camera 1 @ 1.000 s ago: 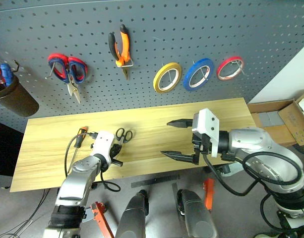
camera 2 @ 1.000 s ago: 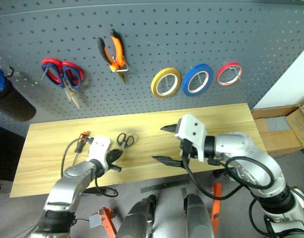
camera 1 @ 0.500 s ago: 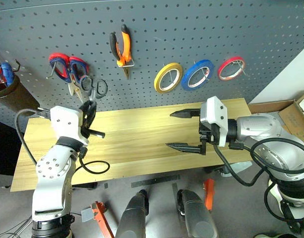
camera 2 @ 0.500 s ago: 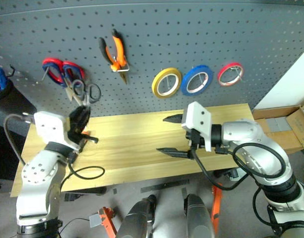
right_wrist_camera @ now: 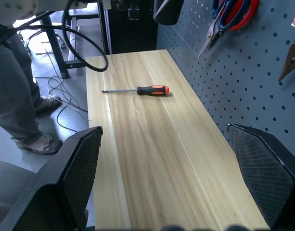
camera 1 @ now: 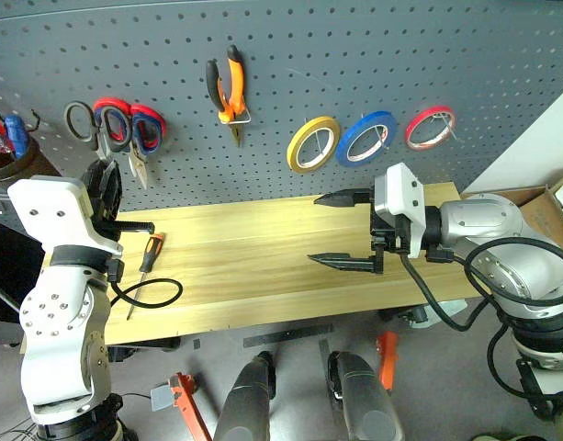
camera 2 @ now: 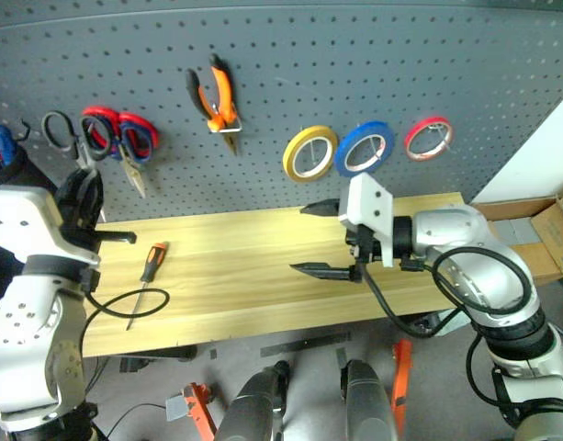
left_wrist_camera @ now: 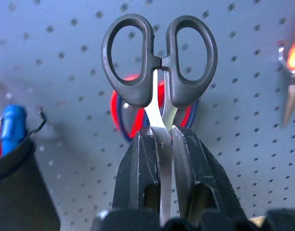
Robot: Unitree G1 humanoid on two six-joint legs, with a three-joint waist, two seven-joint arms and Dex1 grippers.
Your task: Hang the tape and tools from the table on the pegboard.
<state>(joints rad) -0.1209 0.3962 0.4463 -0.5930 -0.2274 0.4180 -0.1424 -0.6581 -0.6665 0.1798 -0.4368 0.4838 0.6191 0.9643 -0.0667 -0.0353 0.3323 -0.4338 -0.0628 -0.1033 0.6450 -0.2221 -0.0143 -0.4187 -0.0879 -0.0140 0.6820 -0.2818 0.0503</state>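
Now that our left fingers, clamped on scissors, rose off the tabletop to the pegboard | hooking next | right fingers apart, idle | screwdriver remains

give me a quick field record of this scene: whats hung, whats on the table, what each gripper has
hung on pegboard: pliers, yellow tape, blue tape, red tape, red-and-blue scissors
on table: screwdriver
left gripper: shut on black scissors by the blades, handles up at the pegboard
right gripper: open, holding nothing, above the table
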